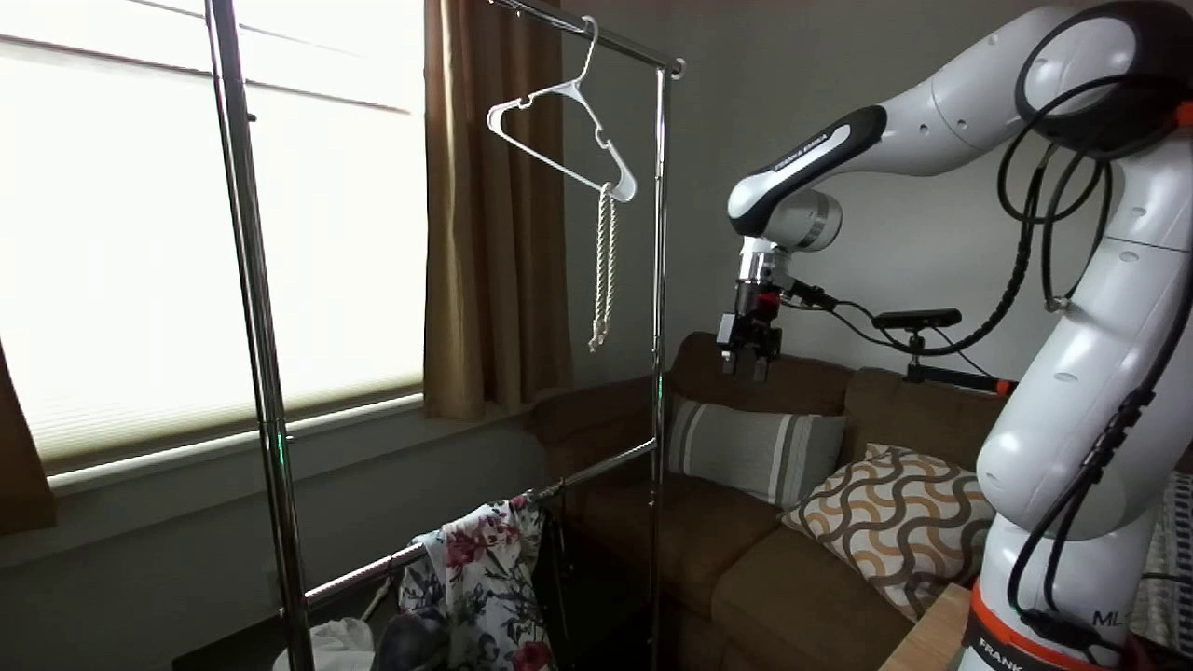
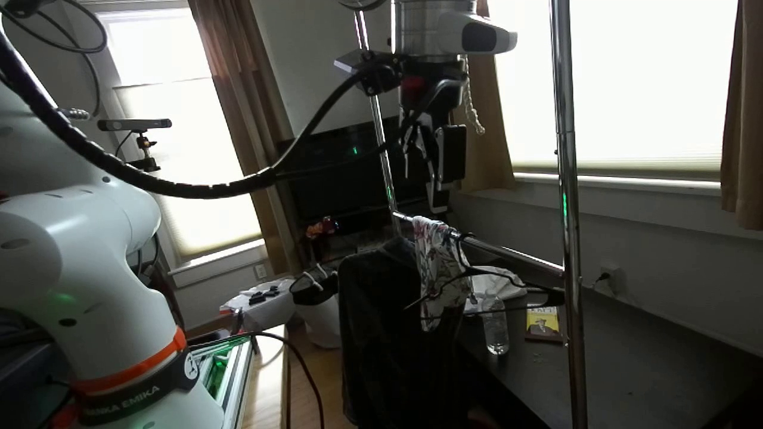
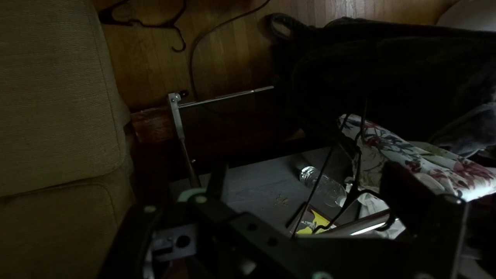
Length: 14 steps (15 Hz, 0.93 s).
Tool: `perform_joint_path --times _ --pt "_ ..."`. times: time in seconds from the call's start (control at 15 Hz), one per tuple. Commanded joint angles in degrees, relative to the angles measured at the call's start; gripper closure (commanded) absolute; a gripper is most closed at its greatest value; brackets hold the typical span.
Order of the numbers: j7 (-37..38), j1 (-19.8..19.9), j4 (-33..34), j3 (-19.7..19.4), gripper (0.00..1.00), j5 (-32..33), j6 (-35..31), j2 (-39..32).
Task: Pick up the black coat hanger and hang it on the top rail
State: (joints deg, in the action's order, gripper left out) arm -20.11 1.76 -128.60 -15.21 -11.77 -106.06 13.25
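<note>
Pale daylight from a shaded window (image 1: 317,252) falls into a dim, grey-walled room. Nearest stands the white arm (image 1: 1086,65): it rises from an orange-ringed base (image 2: 134,381), bends high up and slopes down again toward the clothes rack (image 1: 659,280), with the gripper (image 1: 746,366) pointing straight down, higher than the rack's lower bar (image 2: 514,255). A black cable (image 2: 197,189) loops along the arm. In both exterior views the gripper hangs in mid-air.

From that bar hangs the black hanger (image 2: 471,271), its hook over the metal. It lies lower than the gripper and apart from it; in the wrist view it shows between the two fingers (image 3: 401,197), farther down. A flowered cloth (image 2: 438,256) drapes over the bar just beside the hook.

As for the grip, the fingers are spread wide, with only air between them, and they stand apart from both hanger and rack.

Farther below, a clear bottle (image 2: 496,328) stands on a dark table (image 2: 644,369), near a flat yellow thing (image 2: 542,322). The wrist view also shows another dark hanger (image 3: 155,26) against a wooden floor (image 3: 240,50). High on the top rail (image 1: 626,46) hangs a white hanger (image 1: 569,89), a rope (image 1: 610,261) trailing from it. Behind the arm sits a brown sofa (image 1: 774,596) with a striped cushion (image 1: 732,438) and a wavy-patterned cushion (image 1: 885,522); a long brown curtain (image 1: 494,233) hangs beside the window.
</note>
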Motion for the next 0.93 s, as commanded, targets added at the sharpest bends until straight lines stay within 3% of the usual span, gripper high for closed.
perform_joint_path --times 0.0,0.2,0.33,0.53,0.6,0.87 --pt "1.27 0.05 8.76 2.12 0.00 -7.87 2.53 -11.27" --pt "2.54 0.00 14.05 5.98 0.00 -12.50 2.61 -17.39" --pt "3.57 -0.73 13.72 9.35 0.00 -10.73 0.89 -18.25" --pt "2.90 -1.42 5.83 12.82 0.00 -10.82 -1.79 -13.78" --pt "2.48 -0.35 11.17 12.52 0.00 -10.63 0.19 -17.63" --pt "2.54 -0.95 8.27 13.48 0.00 -10.67 -0.34 -15.83"
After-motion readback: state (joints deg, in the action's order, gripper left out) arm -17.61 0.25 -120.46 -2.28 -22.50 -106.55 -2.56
